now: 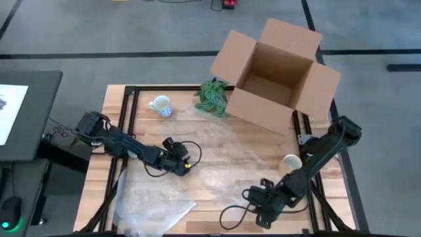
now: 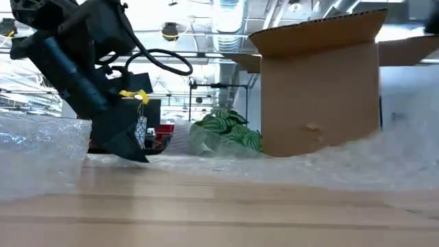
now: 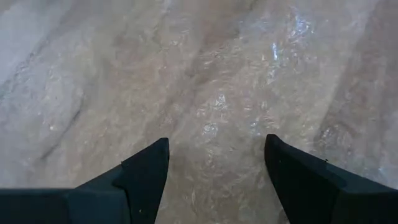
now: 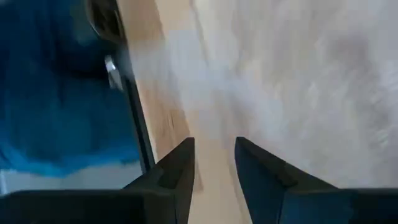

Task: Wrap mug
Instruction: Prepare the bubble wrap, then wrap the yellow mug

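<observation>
While left gripper (image 1: 186, 162) hovers open | mug (image 1: 160, 105) well apart

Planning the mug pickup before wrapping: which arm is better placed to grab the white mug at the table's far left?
Left, probably. The left gripper, fingers open over the bubble wrap, sits on the mug side. The right gripper is at the near right edge, farther away.

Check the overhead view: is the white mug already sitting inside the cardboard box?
No. The white mug lies on the table near its far left corner, well apart from the open cardboard box.
</observation>
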You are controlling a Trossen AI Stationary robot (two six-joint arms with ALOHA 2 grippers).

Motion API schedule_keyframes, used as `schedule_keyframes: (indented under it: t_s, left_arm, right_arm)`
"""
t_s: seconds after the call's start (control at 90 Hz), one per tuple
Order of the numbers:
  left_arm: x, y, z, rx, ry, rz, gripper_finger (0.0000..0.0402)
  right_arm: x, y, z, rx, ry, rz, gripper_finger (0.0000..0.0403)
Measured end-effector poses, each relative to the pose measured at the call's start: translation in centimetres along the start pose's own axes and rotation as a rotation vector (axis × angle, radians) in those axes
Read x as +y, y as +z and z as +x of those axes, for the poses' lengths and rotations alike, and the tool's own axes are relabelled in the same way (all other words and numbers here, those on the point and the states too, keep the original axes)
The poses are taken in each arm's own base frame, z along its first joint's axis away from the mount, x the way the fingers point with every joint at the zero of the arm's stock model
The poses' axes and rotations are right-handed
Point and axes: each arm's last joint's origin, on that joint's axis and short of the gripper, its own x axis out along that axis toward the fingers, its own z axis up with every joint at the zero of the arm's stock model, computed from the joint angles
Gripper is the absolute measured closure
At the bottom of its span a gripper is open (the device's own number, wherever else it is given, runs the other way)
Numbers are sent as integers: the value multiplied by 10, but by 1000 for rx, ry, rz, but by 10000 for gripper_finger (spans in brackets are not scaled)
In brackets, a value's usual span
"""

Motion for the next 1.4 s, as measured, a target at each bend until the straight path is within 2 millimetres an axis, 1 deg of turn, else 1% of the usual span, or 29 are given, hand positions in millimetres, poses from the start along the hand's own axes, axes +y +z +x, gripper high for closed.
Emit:
schedule_keyframes:
  t_s: [0.133,0.222,0.278,0.378,0.467,0.644,0.756,0.822,0.9,1.111,1.178,1.289,1.4]
  left_arm:
    - [1,15,-14,-49,-34,-18,157]
    - [2,16,-20,-54,-36,-16,157]
    - [2,17,-23,-64,-43,-16,157]
    - [-1,17,-28,-84,-61,-16,157]
    - [-5,16,-31,-94,-73,-17,157]
    - [-8,13,-34,-100,-83,-10,157]
    - [-10,11,-36,-108,-87,-3,157]
    - [-11,11,-37,-114,-84,0,157]
    - [-12,10,-38,-123,-80,1,157]
    - [-14,9,-40,-131,-89,7,157]
    - [-14,9,-40,-131,-90,6,157]
    - [-14,9,-40,-135,-90,3,157]
    - [-14,9,-41,-136,-92,5,157]
  right_arm:
    - [-7,11,-9,-46,-16,-27,296]
    - [-13,17,-21,-32,-48,-28,296]
    - [-17,21,-32,24,-89,-25,296]
    - [-27,26,-52,150,-224,-18,296]
    - [-36,31,-67,222,-322,22,296]
    - [-51,26,-77,444,-408,84,296]
    - [-64,25,-84,513,-537,182,292]
    - [-69,25,-83,505,-553,214,281]
    - [-75,24,-80,497,-543,228,259]
    - [-97,9,-65,588,-619,283,166]
    - [-102,6,-60,602,-637,292,146]
    - [-110,2,-50,601,-641,309,139]
    - [-114,-1,-39,581,-611,322,151]
